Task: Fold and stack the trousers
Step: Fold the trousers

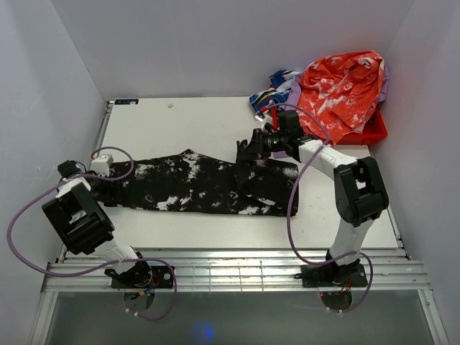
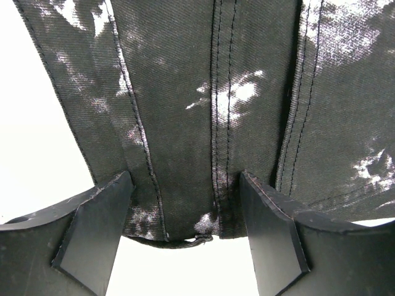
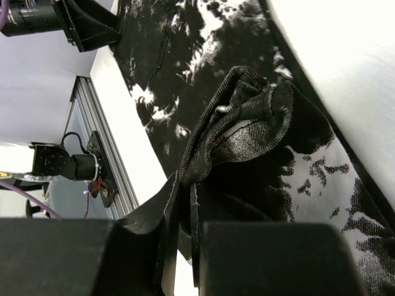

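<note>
Black trousers with white blotches lie stretched across the white table, waist to the left, legs to the right. My left gripper is open over the waist end; its fingers straddle the cloth without closing on it. My right gripper is shut on a bunched fold of the trousers' leg end and holds it lifted above the flat cloth. The trousers also show in the right wrist view.
A heap of clothes lies at the back right: an orange-and-white garment over a red bin, and a blue-white-purple one. The table's front rail runs along the near edge.
</note>
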Available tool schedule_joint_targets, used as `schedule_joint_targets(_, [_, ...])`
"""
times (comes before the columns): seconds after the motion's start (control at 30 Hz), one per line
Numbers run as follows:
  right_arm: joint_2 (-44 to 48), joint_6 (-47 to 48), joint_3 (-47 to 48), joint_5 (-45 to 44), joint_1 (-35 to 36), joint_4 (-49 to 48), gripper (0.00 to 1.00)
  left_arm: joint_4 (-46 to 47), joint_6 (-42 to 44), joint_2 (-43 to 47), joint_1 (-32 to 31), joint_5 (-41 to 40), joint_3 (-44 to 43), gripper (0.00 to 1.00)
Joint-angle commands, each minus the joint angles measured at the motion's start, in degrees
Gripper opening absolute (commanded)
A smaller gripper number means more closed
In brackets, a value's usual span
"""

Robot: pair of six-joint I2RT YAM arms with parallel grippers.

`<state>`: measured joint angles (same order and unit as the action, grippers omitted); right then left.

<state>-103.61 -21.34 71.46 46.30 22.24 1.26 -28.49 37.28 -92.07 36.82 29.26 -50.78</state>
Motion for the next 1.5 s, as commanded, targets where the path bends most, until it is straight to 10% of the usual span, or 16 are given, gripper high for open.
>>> schedule_joint_targets(0.0, [-3.52,-6.25,2.62,-1.57,3.76,-9.6,0.08,-6.49,-1.77,-3.99,-0.52,2.03,2.18,0.82])
schedule_joint_targets(0.9, [-19.96,-19.97,11.33,-5.79,15.9,-20.68,0.08,-5.61,-2.74,-7.51,-0.52,1.77,1.48,0.83])
schedule_joint_targets(1.1, [-19.79,-19.97,10.54,-4.13,17.22,-21.38,0.9,-5.79,-2.82,-7.25,-0.61,2.12,1.13,0.84])
schedule_joint_targets(1.47, [-10.3,-7.33,9.93,7.57,15.03,-14.13,0.59,-11.49,-0.46,-1.37,-0.61,8.53,-2.3,0.84])
